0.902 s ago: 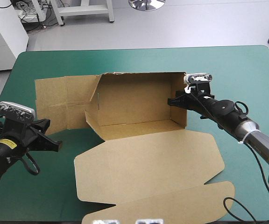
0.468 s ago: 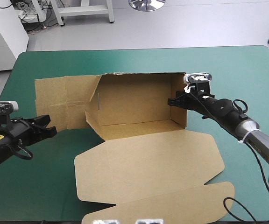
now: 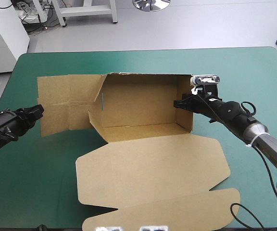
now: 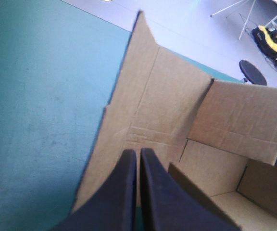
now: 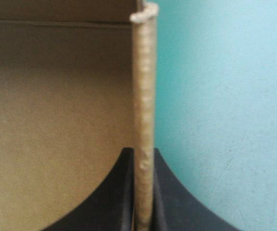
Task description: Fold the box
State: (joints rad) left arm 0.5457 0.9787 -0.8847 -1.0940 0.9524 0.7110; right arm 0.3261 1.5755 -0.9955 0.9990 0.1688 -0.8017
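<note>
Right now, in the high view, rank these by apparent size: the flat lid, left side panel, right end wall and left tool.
1. flat lid, clearly the largest.
2. left side panel.
3. left tool.
4. right end wall. The wall is seen at a slant.

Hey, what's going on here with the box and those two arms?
The robot is partway through folding the box on the table. The back and side walls stand up, while the front panel lies flat. The right gripper is shut on the right wall. The left gripper, shut, sits at the outer edge of the left flap, which is not yet folded in.
</note>
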